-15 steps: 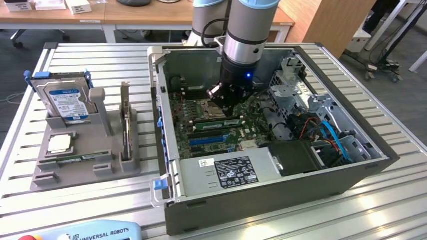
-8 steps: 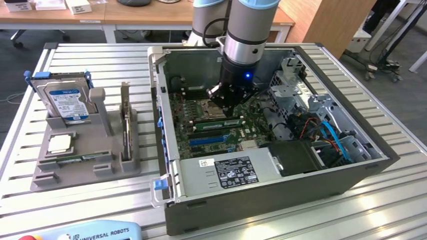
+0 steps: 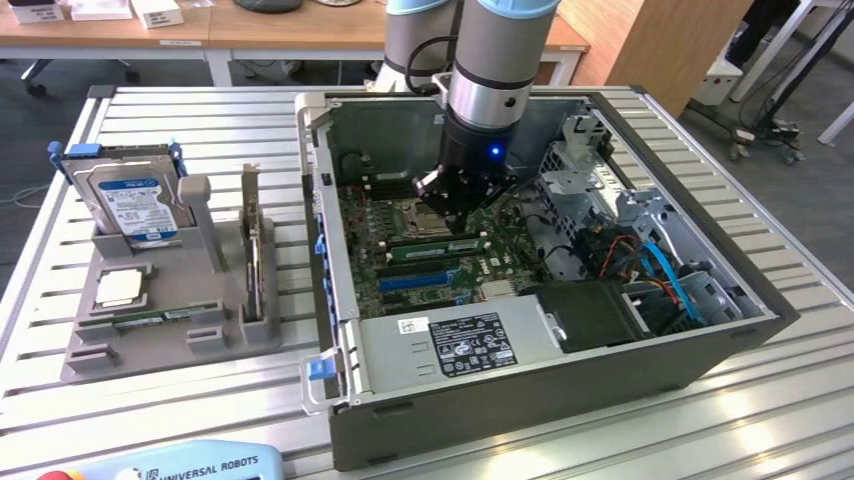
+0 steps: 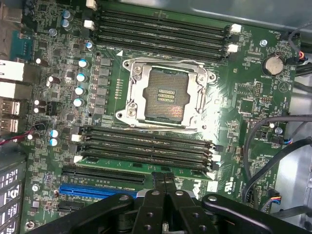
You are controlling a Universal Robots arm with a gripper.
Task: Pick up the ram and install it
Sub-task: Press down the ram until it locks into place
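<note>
Apparently seated ram (image 4: pixel 146 166) in slot, closed claw (image 4: pixel 165 179) just above

1. You see a green motherboard (image 4: pixel 243 97) with black memory slots (image 4: pixel 161 29) and a blue slot (image 4: pixel 97 190) at seven o'clock.
2. The ram (image 3: pixel 434 246) is green with black chips.
3. The hard drive (image 3: pixel 131 200) is silver with a blue-white label, its holder (image 3: pixel 160 330) grey.
4. The fingers (image 4: pixel 165 187) are black.
5. The surface (image 3: pixel 200 120) is ribbed silver-grey.

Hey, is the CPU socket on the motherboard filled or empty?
Empty. In the wrist view the CPU socket shows bare contacts inside its metal frame, with no chip seated.
</note>
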